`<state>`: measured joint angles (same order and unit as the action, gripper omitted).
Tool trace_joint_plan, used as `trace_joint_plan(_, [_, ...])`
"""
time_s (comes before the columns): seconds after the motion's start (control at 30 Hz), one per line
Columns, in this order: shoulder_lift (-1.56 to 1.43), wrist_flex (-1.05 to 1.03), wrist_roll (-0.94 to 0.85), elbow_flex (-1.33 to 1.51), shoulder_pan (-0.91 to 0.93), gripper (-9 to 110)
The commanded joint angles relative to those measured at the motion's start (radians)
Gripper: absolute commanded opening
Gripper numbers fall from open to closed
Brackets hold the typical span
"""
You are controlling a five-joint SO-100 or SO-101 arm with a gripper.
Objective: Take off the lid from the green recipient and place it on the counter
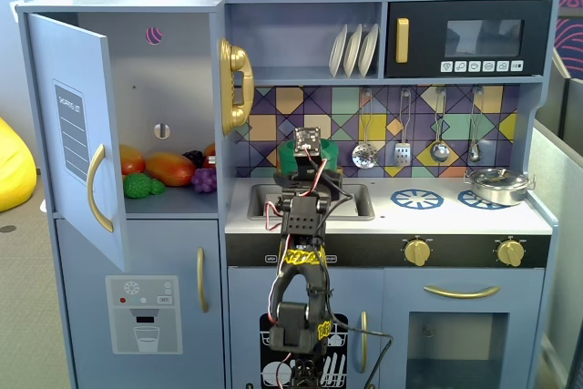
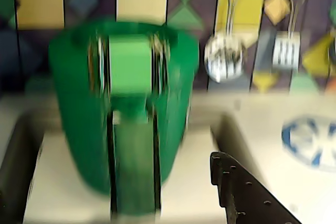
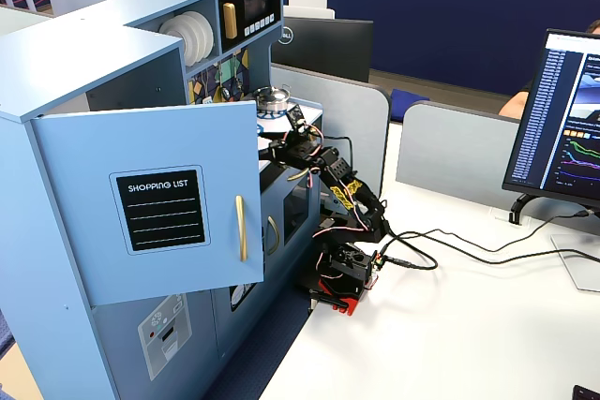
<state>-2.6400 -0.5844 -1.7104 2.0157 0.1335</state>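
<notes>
Approach looks to be the step in hand: gripper point(image 2: 231, 192) nears the green recipient point(image 2: 84, 129) (finger spread I cannot tell), and must next reach its top.

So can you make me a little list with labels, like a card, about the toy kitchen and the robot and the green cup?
robot arm: reaching up from in front of the kitchen toward the green recipient
gripper: one dark finger shows in the wrist view; open or shut cannot be told
green recipient: upright in the sink, ribbed handle strip facing the wrist camera
lid: not clearly visible; the picture is blurred
silver pot: on the right burner ring
cupboard door: open, toy fruit inside
</notes>
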Motion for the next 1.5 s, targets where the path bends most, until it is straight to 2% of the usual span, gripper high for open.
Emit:
trace_joint_plan(0.0, [0.080, 0.130, -0.017, -0.075, -0.020, 47])
trace_joint_plan(0.33, [0.291, 0.282, -0.034, -0.198, -0.031, 44])
trace_joint_plan(0.8, [0.472, 0.299, -0.034, -0.342, -0.054, 39])
trace_joint_plan(0.9, [0.479, 0.296, -0.015, -0.345, -0.061, 32])
trace_joint_plan(1.13, [0.479, 0.290, 0.011, -0.327, -0.089, 0])
trace_joint_plan(1.47, [0.446, 0.367, 0.055, -0.330, -0.063, 0])
